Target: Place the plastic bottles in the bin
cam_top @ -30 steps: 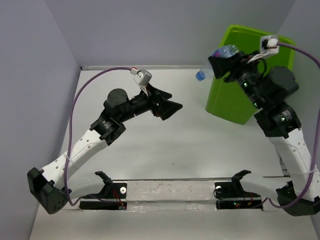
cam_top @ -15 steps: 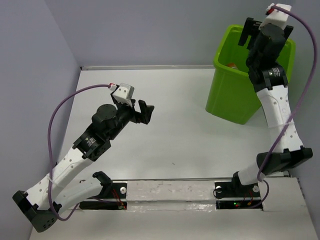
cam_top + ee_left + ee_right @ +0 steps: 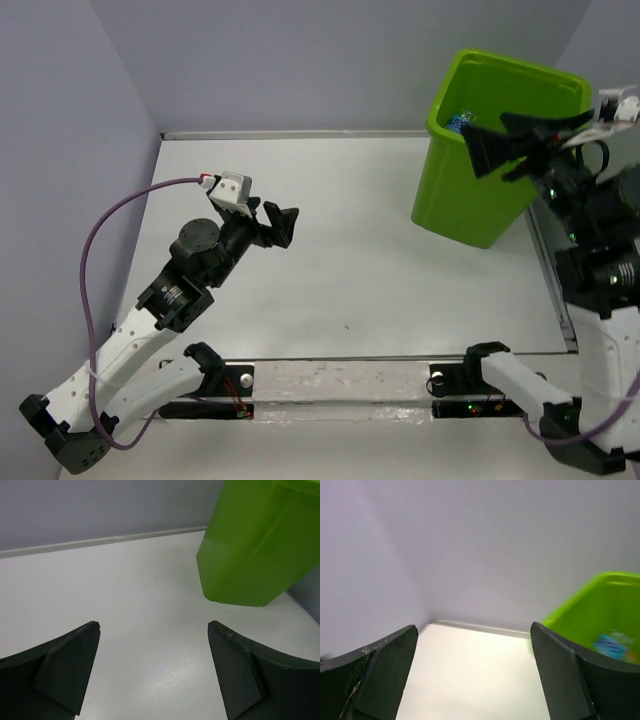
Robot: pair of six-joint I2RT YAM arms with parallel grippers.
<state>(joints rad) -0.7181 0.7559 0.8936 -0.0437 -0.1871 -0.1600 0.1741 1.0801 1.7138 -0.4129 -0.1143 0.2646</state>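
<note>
The lime-green bin (image 3: 470, 205) stands at the table's back right corner. Inside it, a plastic bottle with a blue label (image 3: 462, 121) shows just under the rim; the right wrist view shows the same bottle (image 3: 612, 644) blurred in the bin (image 3: 590, 605). No other bottles are in view. My right gripper (image 3: 490, 135) hangs open over the bin's mouth, pointing left, and holds nothing (image 3: 474, 626). My left gripper (image 3: 283, 222) is open over the bare table at centre left, empty (image 3: 154, 625), facing the bin (image 3: 255, 545).
Grey walls close the table on the left, back and right. A rail with two black brackets (image 3: 340, 380) runs along the near edge between the arm bases. The left arm's purple cable (image 3: 100, 250) loops out on the left.
A second ago my right gripper held a clear bottle beside the bin; it swung over the bin, opened and now holds nothing. The left arm has drawn back to the left.
</note>
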